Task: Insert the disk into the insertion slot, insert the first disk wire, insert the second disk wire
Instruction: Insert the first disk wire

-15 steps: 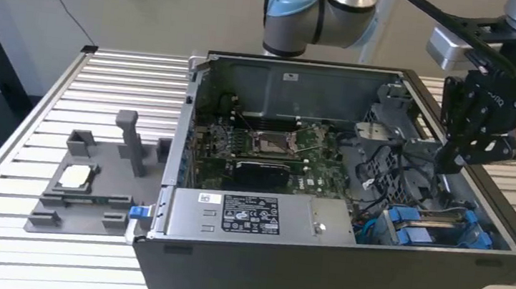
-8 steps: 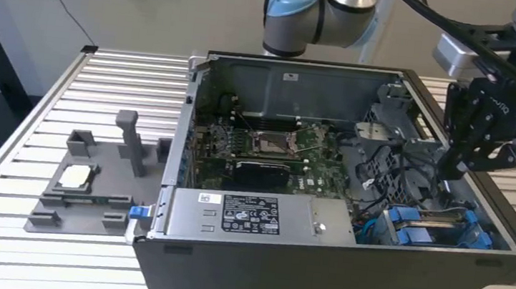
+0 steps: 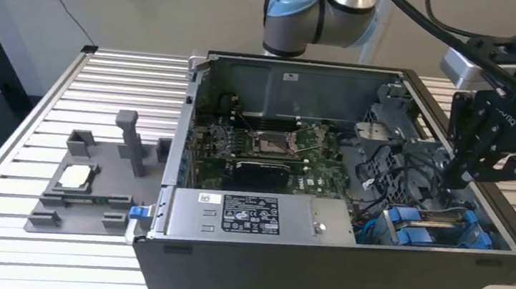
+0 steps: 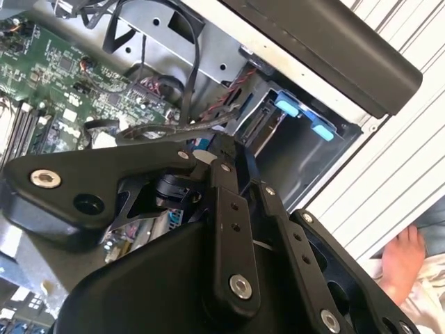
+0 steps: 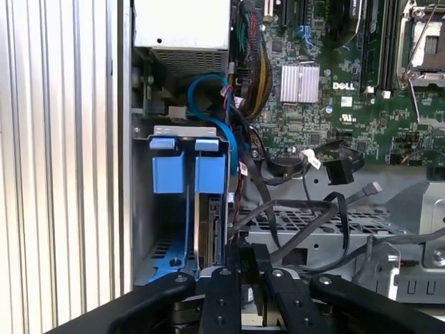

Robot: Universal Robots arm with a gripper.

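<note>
Gripper [image 5: 252, 263] hangs inside the case [image 3: 321, 280], fingertips pinched together, on a wire or on nothing, I can't tell. Just beyond them the disk [image 5: 206, 229] sits in the insertion slot [image 5: 141, 223].

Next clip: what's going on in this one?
A Universal Robots arm is working inside an open computer case on a slatted table. Its tool hangs low at the case's end on the exterior view's right. In the first wrist view the disk, in its blue carrier, stands edge-on inside the insertion slot, with the tool close beside it among loose black cables. Whether a wire is plugged in cannot be told.
</note>
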